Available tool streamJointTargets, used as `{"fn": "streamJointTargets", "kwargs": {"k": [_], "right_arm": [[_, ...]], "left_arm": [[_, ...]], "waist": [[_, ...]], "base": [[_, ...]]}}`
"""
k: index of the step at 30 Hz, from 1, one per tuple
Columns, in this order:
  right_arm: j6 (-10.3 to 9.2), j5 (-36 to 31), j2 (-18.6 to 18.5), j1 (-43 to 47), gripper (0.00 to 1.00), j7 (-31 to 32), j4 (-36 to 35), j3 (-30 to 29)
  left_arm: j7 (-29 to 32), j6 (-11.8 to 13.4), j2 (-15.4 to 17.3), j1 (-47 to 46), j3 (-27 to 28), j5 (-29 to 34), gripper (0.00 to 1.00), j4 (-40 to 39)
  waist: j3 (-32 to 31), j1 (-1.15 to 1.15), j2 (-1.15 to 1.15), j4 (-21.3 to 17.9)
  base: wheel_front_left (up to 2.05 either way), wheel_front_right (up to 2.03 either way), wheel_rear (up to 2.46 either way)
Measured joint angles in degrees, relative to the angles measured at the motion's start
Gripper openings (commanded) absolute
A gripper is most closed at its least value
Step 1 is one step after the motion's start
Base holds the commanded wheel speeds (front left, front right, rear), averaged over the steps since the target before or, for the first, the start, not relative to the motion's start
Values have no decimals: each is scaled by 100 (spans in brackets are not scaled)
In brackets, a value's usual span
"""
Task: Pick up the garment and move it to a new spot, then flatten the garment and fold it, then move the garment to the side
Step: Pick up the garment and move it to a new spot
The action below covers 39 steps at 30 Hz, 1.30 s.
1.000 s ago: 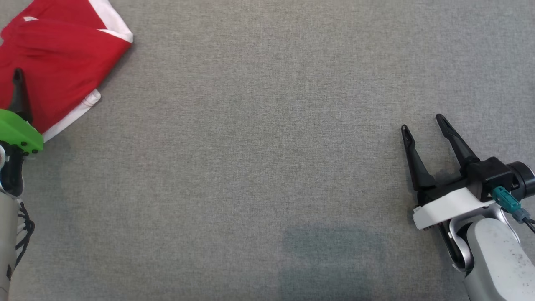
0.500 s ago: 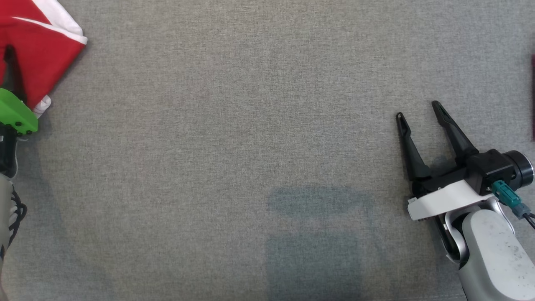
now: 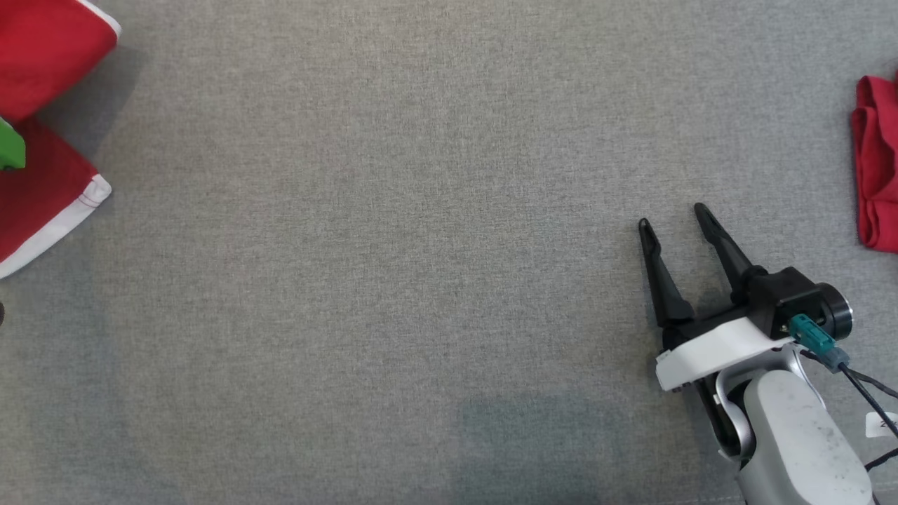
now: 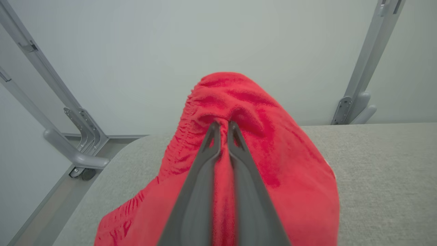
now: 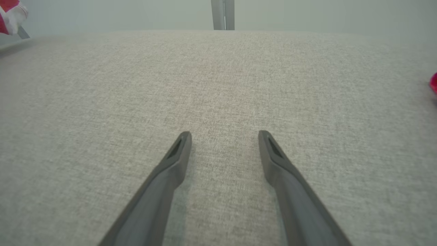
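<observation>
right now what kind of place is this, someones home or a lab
Probably a robot test lab, not a home: a wide table padded in grey fabric, bare metal frame struts against a plain pale wall, and a red garment as the workpiece.

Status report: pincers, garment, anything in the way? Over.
Left pincer shut on red garment. Right pincer open above grey surface, holding nothing. Another red cloth at far right, apart from both.

Head view looks straight down on the grey worktop (image 3: pixel 421 245) from high up. Left wrist view sits close on the red garment (image 4: pixel 273 153), facing a pale wall (image 4: pixel 218 34). Right wrist view skims low across the same worktop, behind the right end effector (image 5: pixel 224 135).
</observation>
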Motion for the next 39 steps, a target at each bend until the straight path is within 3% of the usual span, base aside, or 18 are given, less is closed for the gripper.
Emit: {"fn": "streamJointTargets", "kwargs": {"k": [7, 15, 22, 26, 27, 28, 29, 34, 39], "right_arm": [[0, 191, 268, 141, 100, 0, 259, 66], [0, 367, 438, 403, 100, 1, 414, 55], [0, 423, 478, 662, 100, 1, 447, -153], [-1, 437, 485, 691, 100, 1, 459, -163], [-1, 463, 486, 696, 100, 1, 465, -164], [-1, 472, 485, 704, 100, 1, 468, -164], [-1, 474, 483, 717, 100, 1, 476, -166], [-1, 442, 487, 734, 100, 1, 492, -218], [-1, 396, 487, 831, 100, 1, 465, -250]], "left_arm": [[-1, -1, -436, 393, 46, 680, 0, -1429], [-7, -37, -1452, 811, -211, 550, 0, -2276], [-8, -64, -2232, 1529, -453, 603, 0, -3130], [-10, -64, -2304, 2327, -94, 627, 0, -3248], [-14, -64, -2302, 2571, 27, 666, 25, -3197], [-14, -64, -2308, 2807, 197, 725, 76, -3156], [-16, -64, -2302, 3008, 363, 772, 100, -3028], [-15, -64, -2261, 4249, 1321, 1104, 100, -2468], [-16, -63, -2385, 4938, 2037, 1451, 100, -2687]], "waist": [[-554, 0, 0, -42], [-1172, 0, 0, -198], [-1572, 0, 0, -569], [-1680, 0, 0, -782], [-1703, 0, 0, -822], [-1724, 0, 0, -853], [-1750, 0, 0, -873], [-1932, 0, 0, -888], [-2176, -1, 0, -829]], "base": [[0, 0, 0], [0, 0, 0], [0, 0, 0], [0, 0, 0], [0, 0, 0], [0, 0, 0], [0, 0, 0], [0, 0, 0], [0, 0, 0]]}}
